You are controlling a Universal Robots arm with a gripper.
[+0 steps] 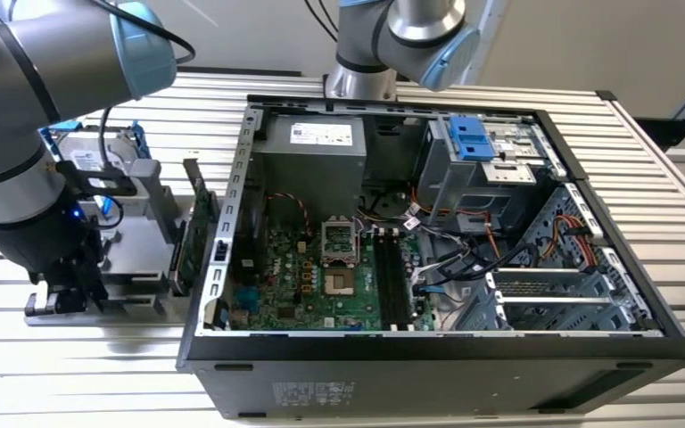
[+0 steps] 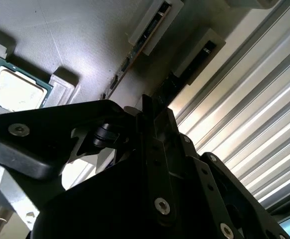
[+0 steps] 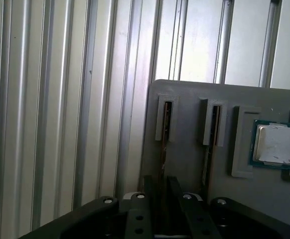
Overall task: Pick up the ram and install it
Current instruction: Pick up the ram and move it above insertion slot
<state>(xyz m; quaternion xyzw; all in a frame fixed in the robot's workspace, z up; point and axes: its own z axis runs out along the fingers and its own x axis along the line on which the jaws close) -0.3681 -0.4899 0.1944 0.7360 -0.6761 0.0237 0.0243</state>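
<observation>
Two rams stand on edge in neighbouring slots of a grey holder plate point(image 3: 185, 99) point(image 2: 85, 40). My gripper point(image 3: 162, 196) point(image 2: 152, 107) lines up with the ram point(image 3: 163, 144) point(image 2: 171, 82) in the slot farther from the loose processor chip point(image 3: 276, 144) point(image 2: 13, 89). The other ram point(image 3: 211, 149) point(image 2: 135, 50) sits one slot over, toward the chip. In the exterior view, my gripper point(image 1: 67, 294) hangs low at the holder plate point(image 1: 140, 232), at the exterior view's left of the open computer case point(image 1: 438, 348). The case's black memory slots point(image 1: 392, 276) run beside the processor socket.
On the holder stand a silver hard drive in a blue bracket point(image 1: 93, 152) and a green expansion card point(image 1: 200, 214), close to the arm. A second arm's base point(image 1: 360, 80) rises behind the case. Ribbed aluminium table point(image 1: 81, 374) lies all around. Loose cables point(image 1: 462, 259) cross the case interior.
</observation>
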